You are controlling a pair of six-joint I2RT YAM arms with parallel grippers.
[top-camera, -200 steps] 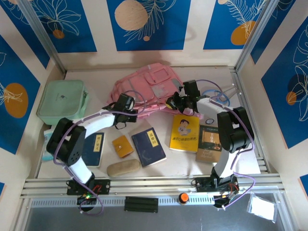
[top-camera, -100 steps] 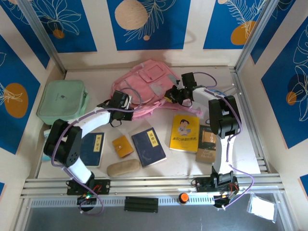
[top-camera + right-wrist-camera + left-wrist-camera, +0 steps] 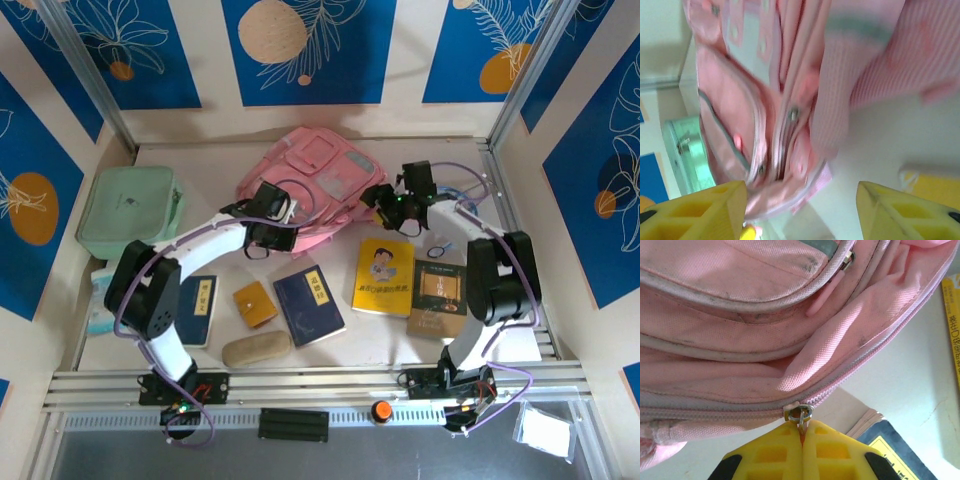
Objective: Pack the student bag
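Note:
The student bag [image 3: 312, 180], a large pink backpack, lies at the back middle of the table. My left gripper [image 3: 283, 228] is at its near edge. In the left wrist view the yellow fingers [image 3: 775, 455] are shut on the metal pull of the zip slider [image 3: 799, 413] on the bag's [image 3: 765, 340] long zip. My right gripper [image 3: 374, 197] is at the bag's right side, open, with nothing between its fingers [image 3: 700, 210]. The right wrist view looks blurred along the bag's [image 3: 790, 100] pockets and zips.
A mint green zip case [image 3: 130, 210] stands at the left. In front of the bag lie a yellow book [image 3: 385, 275], a brown book [image 3: 437, 297], a blue book [image 3: 309, 305], an orange wallet [image 3: 255, 303], a beige case [image 3: 257, 349] and a dark notebook [image 3: 197, 310].
My right gripper has opened, let go of the bag and drawn back to the right. My left gripper has stayed shut on the zip pull and moved right. The bag has shifted.

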